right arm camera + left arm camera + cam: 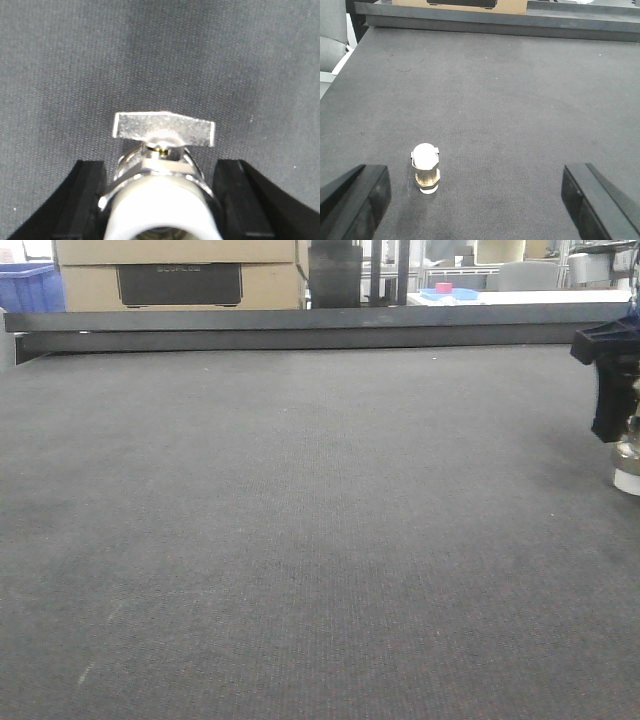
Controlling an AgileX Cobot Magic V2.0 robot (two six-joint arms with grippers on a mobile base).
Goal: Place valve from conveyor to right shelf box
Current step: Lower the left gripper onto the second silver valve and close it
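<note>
The silvery valve [162, 200] sits between the black fingers [82, 200] of my right gripper [160, 165], which is shut on it. Its flat lever [165, 131] points away from the camera and its white ring faces the camera. In the front view this gripper [625, 435] hangs at the far right edge over the dark grey conveyor [300, 540], with the valve [628, 462] below it. A second valve [425, 167] stands upright on the belt between the wide-apart fingers [357, 200] of my open left gripper [474, 172], nearer the left one. The right shelf box is out of view.
A black rail [300, 328] edges the far side of the belt. Behind it stand cardboard boxes [180, 275], a blue crate [30, 285] and a white table with a blue tray [450, 292]. A grey chair [332, 40] is beyond the belt's left edge.
</note>
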